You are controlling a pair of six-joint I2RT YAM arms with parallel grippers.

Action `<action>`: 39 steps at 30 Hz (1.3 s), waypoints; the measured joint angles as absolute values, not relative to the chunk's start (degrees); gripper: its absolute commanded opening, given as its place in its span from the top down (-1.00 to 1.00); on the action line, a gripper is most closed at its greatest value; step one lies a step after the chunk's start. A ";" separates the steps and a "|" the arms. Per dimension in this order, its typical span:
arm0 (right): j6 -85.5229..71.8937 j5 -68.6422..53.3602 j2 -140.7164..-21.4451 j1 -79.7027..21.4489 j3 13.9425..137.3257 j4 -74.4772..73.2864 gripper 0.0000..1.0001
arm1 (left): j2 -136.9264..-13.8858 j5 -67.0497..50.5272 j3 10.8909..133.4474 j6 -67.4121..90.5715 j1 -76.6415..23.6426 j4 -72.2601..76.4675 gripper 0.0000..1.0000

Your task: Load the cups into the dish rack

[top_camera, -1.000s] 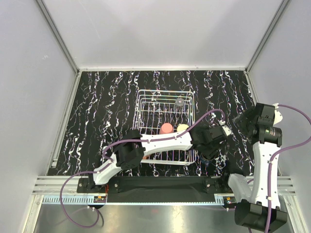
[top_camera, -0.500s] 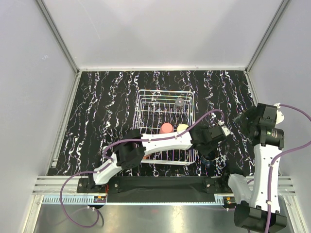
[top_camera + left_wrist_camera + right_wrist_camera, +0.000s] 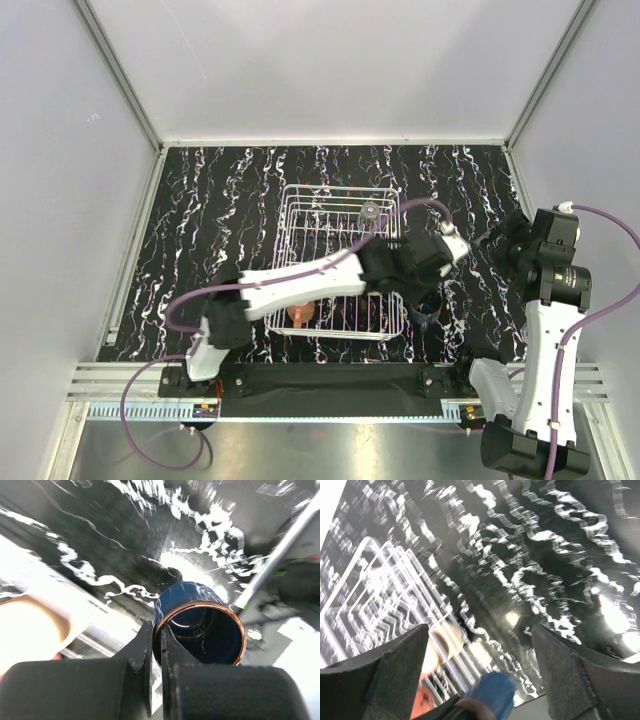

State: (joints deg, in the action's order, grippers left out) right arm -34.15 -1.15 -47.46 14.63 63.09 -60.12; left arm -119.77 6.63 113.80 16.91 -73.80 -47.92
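My left gripper [image 3: 420, 285] is shut on the rim of the dark blue cup [image 3: 200, 622], one finger inside and one outside. It holds the cup just off the right side of the white wire dish rack [image 3: 300, 205]. The cup also shows in the top view [image 3: 427, 299] and the right wrist view [image 3: 492, 692]. The cream cup [image 3: 30, 625] lies in the rack beside it. An orange mug [image 3: 300, 315] and a clear glass [image 3: 370, 212] are in the rack. The left arm hides the pink tumbler. My right gripper [image 3: 480, 627] is open and empty, at the right [image 3: 508, 238].
The black marbled tabletop [image 3: 220, 220] spreads around the rack. White walls close in the back and sides. The left arm lies across the rack's near half. A small clear object [image 3: 420, 322] stands near the rack's back right corner.
My left arm has swung away from me and raised the dark blue cup off the table beside the rack. This uncovered the orange mug. The right arm moved slightly.
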 measured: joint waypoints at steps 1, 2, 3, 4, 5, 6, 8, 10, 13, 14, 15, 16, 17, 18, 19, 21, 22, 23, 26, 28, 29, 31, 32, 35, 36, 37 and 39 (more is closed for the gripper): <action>-33.58 -2.94 -47.42 14.63 63.11 -59.88 -0.86 | -116.88 6.55 113.10 16.75 -73.45 -47.66 1.00; -33.06 -4.60 -47.42 14.63 63.11 -59.66 -0.87 | -113.47 6.24 111.94 16.69 -72.88 -47.13 1.00; -32.60 -6.79 -47.42 14.63 63.11 -59.46 -0.89 | -109.89 5.78 110.52 16.67 -72.23 -46.57 1.00; -32.18 -8.45 -47.42 14.63 63.11 -59.24 -0.90 | -105.78 5.02 108.55 16.67 -71.33 -45.71 1.00; -31.77 -10.52 -47.31 14.63 63.11 -58.87 -0.90 | -102.39 4.29 107.09 16.69 -70.32 -45.15 1.00; -31.44 -12.10 -47.16 14.63 63.11 -58.43 -0.91 | -98.45 3.20 105.43 16.71 -68.88 -44.27 1.00; -31.14 -15.16 -46.70 14.63 63.11 -57.74 -0.92 | -91.31 0.84 101.60 16.73 -65.87 -41.41 1.00; -31.07 -18.90 -46.06 14.63 63.11 -56.90 -0.90 | -85.45 -1.32 97.38 16.73 -62.48 -37.76 1.00; -31.81 -25.85 -45.39 14.66 62.98 -54.50 -0.85 | -78.61 -4.23 90.39 16.75 -57.95 -33.04 1.00; -32.42 -28.56 -45.19 14.66 62.61 -52.97 -0.84 | -76.77 -5.17 87.74 16.73 -56.62 -31.31 1.00; -33.39 -31.35 -44.91 14.63 61.87 -51.07 -0.82 | -75.11 -6.04 85.17 16.73 -55.48 -29.89 1.00; -34.74 -34.30 -44.62 14.66 60.80 -48.97 -0.79 | -73.47 -6.76 82.08 16.97 -54.33 -27.83 1.00; -36.05 -36.93 -44.27 14.63 59.64 -47.03 -0.78 | -72.05 -7.42 79.44 17.10 -52.90 -26.52 1.00; -37.76 -39.38 -43.70 14.63 58.26 -44.64 -0.78 | -71.00 -7.94 77.54 17.47 -51.75 -25.78 1.00; -39.24 -41.06 -43.40 14.63 57.17 -42.92 -0.77 | -69.82 -8.54 75.33 17.96 -50.39 -24.77 1.00; -42.57 -44.40 -42.59 14.63 54.63 -38.87 -0.73 | -68.12 -9.04 72.42 18.57 -47.11 -23.49 1.00; -44.36 -45.74 -42.24 14.61 53.74 -37.19 -0.73 | -67.72 -9.06 71.85 18.76 -46.04 -23.16 1.00; -46.02 -46.78 -42.06 14.26 53.12 -35.42 -0.73 | -67.31 -8.93 71.53 19.03 -44.62 -22.72 1.00; -49.39 -47.64 -42.24 10.48 52.49 -30.94 -0.73 | -66.06 -8.88 70.83 19.99 -41.71 -20.10 1.00; -50.54 -47.24 -42.83 4.71 52.49 -28.71 -0.72 | -65.17 -9.21 69.87 20.88 -40.60 -17.85 1.00; -51.09 -46.76 -43.33 1.67 52.49 -27.68 -0.72 | -64.84 -9.56 69.32 21.34 -39.97 -16.88 1.00; -52.10 -45.28 -44.60 -4.69 52.49 -25.63 -0.73 | -64.42 -10.55 68.20 22.41 -38.70 -15.00 1.00; -52.45 -44.47 -45.32 -7.18 52.49 -24.67 -0.72 | -64.42 -10.94 67.72 22.87 -38.09 -14.28 1.00; -53.08 -42.65 -47.16 -12.21 52.38 -22.96 -0.68 | -64.45 -11.92 66.52 24.08 -36.42 -13.08 1.00; -53.65 -42.37 -47.42 -13.04 52.05 -21.93 -0.67 | -64.45 -12.21 66.13 24.45 -35.79 -12.73 1.00; -54.24 -41.89 -47.48 -13.80 51.57 -20.60 -0.67 | -64.47 -12.73 65.82 24.95 -35.18 -12.34 1.00; -55.57 -41.43 -47.48 -14.83 50.24 -17.50 -0.76 | -64.58 -13.82 65.32 25.96 -34.15 -11.40 1.00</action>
State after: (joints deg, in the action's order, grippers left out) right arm -55.57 -41.43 -47.48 -14.83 50.24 -17.50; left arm -64.58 -13.82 65.32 25.96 -34.15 -11.40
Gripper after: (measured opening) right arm 0.841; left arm 0.050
